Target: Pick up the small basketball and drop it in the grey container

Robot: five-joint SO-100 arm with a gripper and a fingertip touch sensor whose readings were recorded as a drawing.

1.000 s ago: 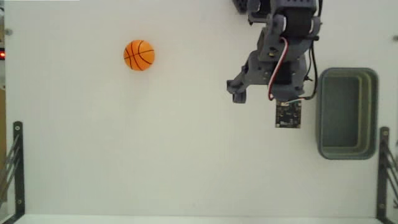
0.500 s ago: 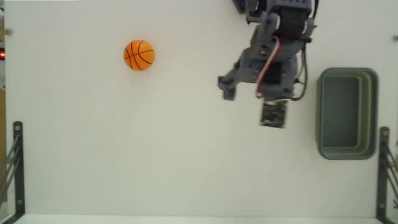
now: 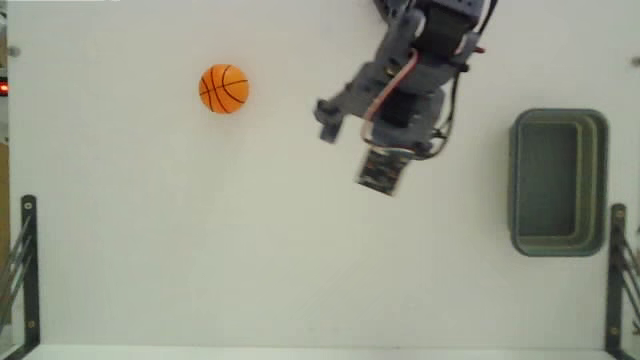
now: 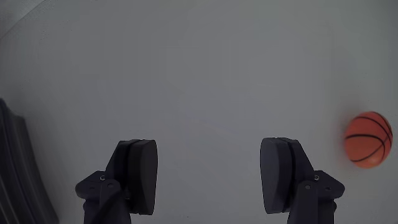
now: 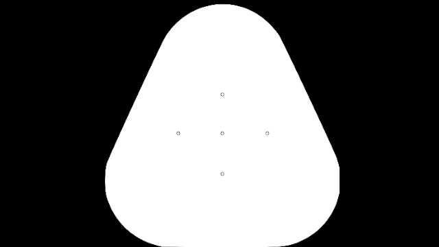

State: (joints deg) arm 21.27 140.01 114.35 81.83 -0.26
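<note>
Spreading across the whole fixed view is a white table [image 3: 200, 250], bare over most of its surface. Sitting at its right edge in that view is the grey bin [image 3: 600, 180], its deep hollow holding nothing. Reaching in from the top centre is the arm [image 3: 400, 90], hanging well apart from both bin and ball. Its gripper [image 4: 210, 177] is gaping wide in the wrist view, gripping nothing. Lying far left in the fixed view is the ball [image 3: 223, 89], loose on the table.
</note>
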